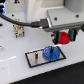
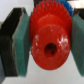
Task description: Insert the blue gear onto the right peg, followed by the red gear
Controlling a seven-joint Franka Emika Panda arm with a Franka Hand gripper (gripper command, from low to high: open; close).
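**Red gear in the claw, blue gear already on the plate**

So going left to right in the exterior view: the grey black-rimmed plate [image 1: 45, 56] sits on the white tabletop [image 1: 15, 62], with a thin dark pin [image 1: 36, 55] standing on its left half. On its right half is the blue gear [image 1: 50, 53], lying flat, with the right peg's dark tip sticking up through its centre hole. Up and to the exterior view's right of that, clear of the plate, hangs the claw [image 1: 64, 38] with the red gear [image 1: 63, 38] in it, well above the tabletop.

The red gear is small, bright red and round, noticeably narrower than the blue one. In the wrist view [image 2: 47, 42] you get the toothed rim, a raised hub and a dark centre hole.

The claw [image 2: 46, 42] is closed down to the gear's width, its teal pads [image 2: 20, 42] pressed against the gear on both sides. Past the red gear, a bit of blue [image 2: 64, 6] peeks out.
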